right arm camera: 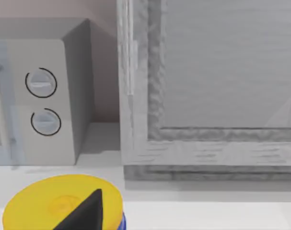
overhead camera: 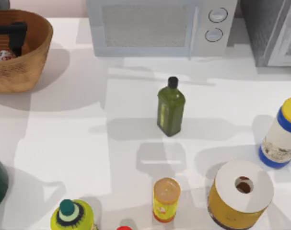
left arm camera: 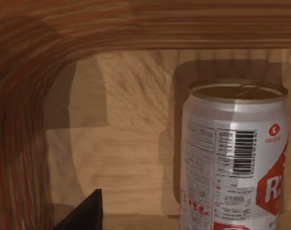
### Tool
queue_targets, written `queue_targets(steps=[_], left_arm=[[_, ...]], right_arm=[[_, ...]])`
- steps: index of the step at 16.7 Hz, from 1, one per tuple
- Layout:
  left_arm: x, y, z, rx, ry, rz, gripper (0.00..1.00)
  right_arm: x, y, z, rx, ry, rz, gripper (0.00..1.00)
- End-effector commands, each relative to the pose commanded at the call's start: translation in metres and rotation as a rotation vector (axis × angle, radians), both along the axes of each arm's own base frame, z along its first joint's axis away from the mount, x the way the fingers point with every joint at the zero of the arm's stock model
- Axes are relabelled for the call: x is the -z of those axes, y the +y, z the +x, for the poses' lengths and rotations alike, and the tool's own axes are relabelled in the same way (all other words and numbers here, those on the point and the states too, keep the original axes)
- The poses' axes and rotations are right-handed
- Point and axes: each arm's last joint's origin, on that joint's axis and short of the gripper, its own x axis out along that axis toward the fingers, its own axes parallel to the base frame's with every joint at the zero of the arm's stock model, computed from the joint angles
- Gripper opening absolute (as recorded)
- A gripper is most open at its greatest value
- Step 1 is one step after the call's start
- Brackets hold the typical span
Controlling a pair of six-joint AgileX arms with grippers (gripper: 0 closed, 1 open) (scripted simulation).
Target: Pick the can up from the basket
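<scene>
The left gripper [overhead camera: 11, 40] hangs inside the basket [overhead camera: 32, 57] beside the can [overhead camera: 4, 55], lined up to grasp; whether it is clenched I cannot tell

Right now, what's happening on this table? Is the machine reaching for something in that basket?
Yes. My left gripper is down inside the wicker basket at the table's far left corner, close beside the can, a small white can with red marks that stands upright on the basket floor. The can has not been lifted yet. My right arm is off at the right side, near the yellow-capped jar by the microwave. The green bottle and the other containers sit untouched on the table.
</scene>
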Motion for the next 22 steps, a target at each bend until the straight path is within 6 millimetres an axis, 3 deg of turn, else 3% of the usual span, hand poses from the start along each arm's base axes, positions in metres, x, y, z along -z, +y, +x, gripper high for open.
queue_targets(steps=[6, 11, 22], left_arm=[[0.045, -0.001, 0.004, 0.0, 0.003, 0.0, 1.0], [0.051, -0.001, 0.004, 0.0, 0.001, 0.0, 1.0], [0.051, -0.001, 0.004, 0.0, 0.001, 0.0, 0.17]], right_arm=[[0.0, 0.0, 0.0, 0.0, 0.0, 0.0, 1.0], [0.0, 0.0, 0.0, 0.0, 0.0, 0.0, 1.0], [0.0, 0.0, 0.0, 0.0, 0.0, 0.0, 1.0]])
